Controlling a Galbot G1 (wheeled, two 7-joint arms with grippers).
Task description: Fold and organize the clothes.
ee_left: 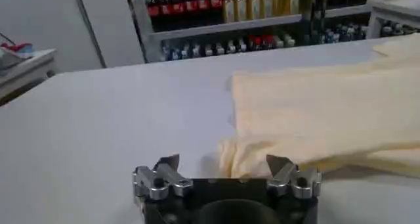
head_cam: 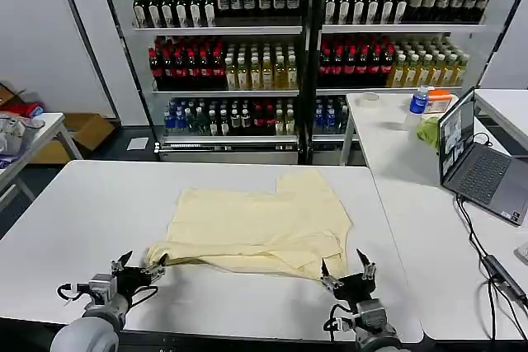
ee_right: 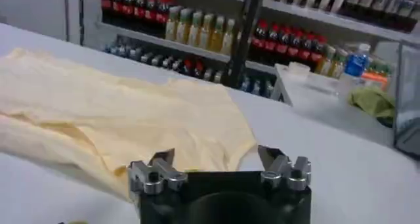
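T-shirt [head_cam: 260,224] half-folded on table [head_cam: 82,204]; our left gripper [head_cam: 139,268] and right gripper [head_cam: 347,270] wide open, empty, at near corners. Next we pinch both corners.

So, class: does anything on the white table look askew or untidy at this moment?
Yes. The T-shirt lies at a slant on the table, and its near edge is bunched into wrinkled, uneven folds. The left end effector and right end effector sit open at that edge, holding nothing. Nothing looks spilled or damaged.
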